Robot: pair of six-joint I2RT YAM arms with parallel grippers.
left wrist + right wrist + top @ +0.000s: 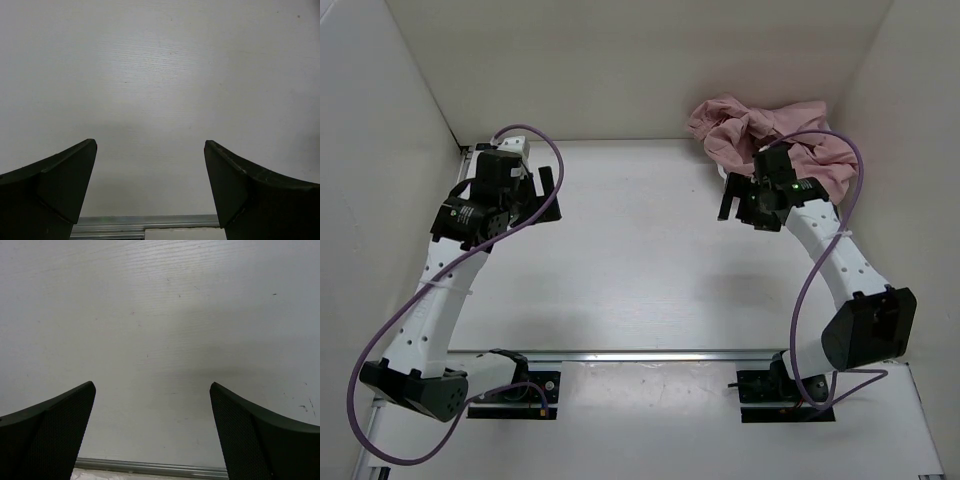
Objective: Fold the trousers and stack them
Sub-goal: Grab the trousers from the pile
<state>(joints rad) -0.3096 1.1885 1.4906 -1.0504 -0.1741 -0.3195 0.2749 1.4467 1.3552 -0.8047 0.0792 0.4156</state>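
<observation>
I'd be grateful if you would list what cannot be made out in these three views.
1. Trousers, top external: bunched in the far right corner, so waist and legs cannot be told apart; their near edge is hidden by the right arm.
2. Wrist views: trousers out of frame; only table shows beyond the open left gripper and open right gripper.
3. Wrist views: finger bases cut off by the lower edge.

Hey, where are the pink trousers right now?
In the top view the trousers lie bunched in the far right corner of the table, against the back wall, just behind the right gripper; neither wrist camera shows them.
</observation>
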